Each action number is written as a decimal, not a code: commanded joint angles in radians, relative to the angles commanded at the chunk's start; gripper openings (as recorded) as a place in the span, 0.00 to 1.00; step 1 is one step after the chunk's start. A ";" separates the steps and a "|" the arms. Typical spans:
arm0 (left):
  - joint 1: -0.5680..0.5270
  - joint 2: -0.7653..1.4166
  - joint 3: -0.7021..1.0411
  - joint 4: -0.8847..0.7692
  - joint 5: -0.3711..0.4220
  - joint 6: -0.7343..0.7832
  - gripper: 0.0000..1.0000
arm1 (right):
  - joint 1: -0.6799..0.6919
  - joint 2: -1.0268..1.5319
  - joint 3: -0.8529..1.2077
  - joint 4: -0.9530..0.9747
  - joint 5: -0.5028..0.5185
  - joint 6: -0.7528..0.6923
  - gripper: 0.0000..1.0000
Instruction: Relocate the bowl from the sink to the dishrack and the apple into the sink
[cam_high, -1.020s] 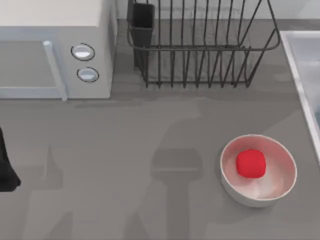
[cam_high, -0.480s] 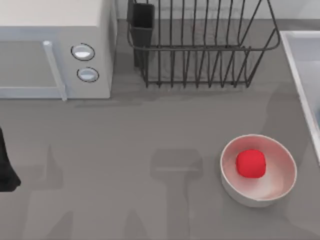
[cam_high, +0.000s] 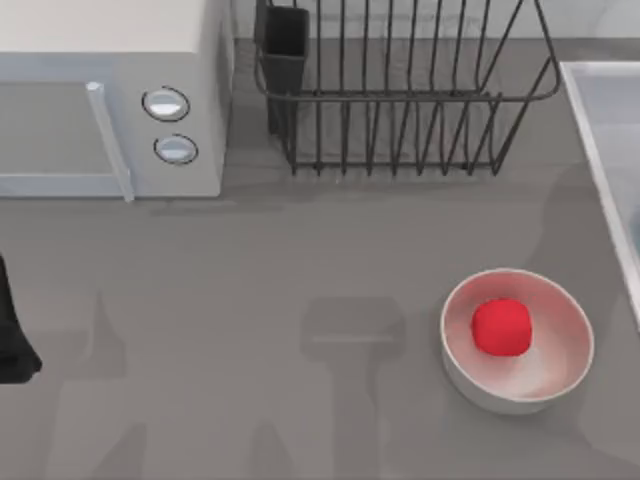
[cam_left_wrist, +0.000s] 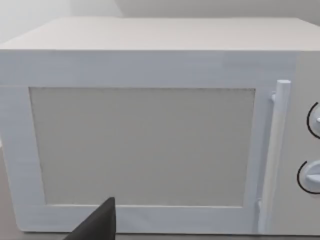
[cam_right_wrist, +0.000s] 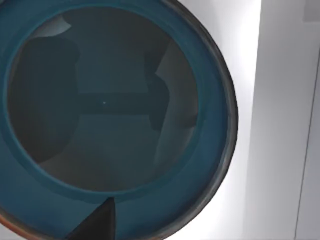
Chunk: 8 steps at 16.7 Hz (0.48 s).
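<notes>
A: The sink (cam_high: 610, 120) sits at the table's right edge, and the bowl (cam_right_wrist: 115, 125) lies inside it, mouth up.

B: How does it handle?

A: Probably stiff, smooth and slippery, so pinch the rim. It's round, with no long axis. The apple (cam_high: 501, 327) rests in the white bowl (cam_high: 560, 375).

B: Jaws?

A: I cannot tell for either arm.
</notes>
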 joint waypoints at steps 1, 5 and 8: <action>0.000 0.000 0.000 0.000 0.000 0.000 1.00 | 0.000 0.010 -0.010 0.021 0.000 0.001 1.00; 0.000 0.000 0.000 0.000 0.000 0.000 1.00 | 0.001 0.077 -0.073 0.156 0.001 0.005 1.00; 0.000 0.000 0.000 0.000 0.000 0.000 1.00 | 0.002 0.122 -0.114 0.241 0.002 0.006 1.00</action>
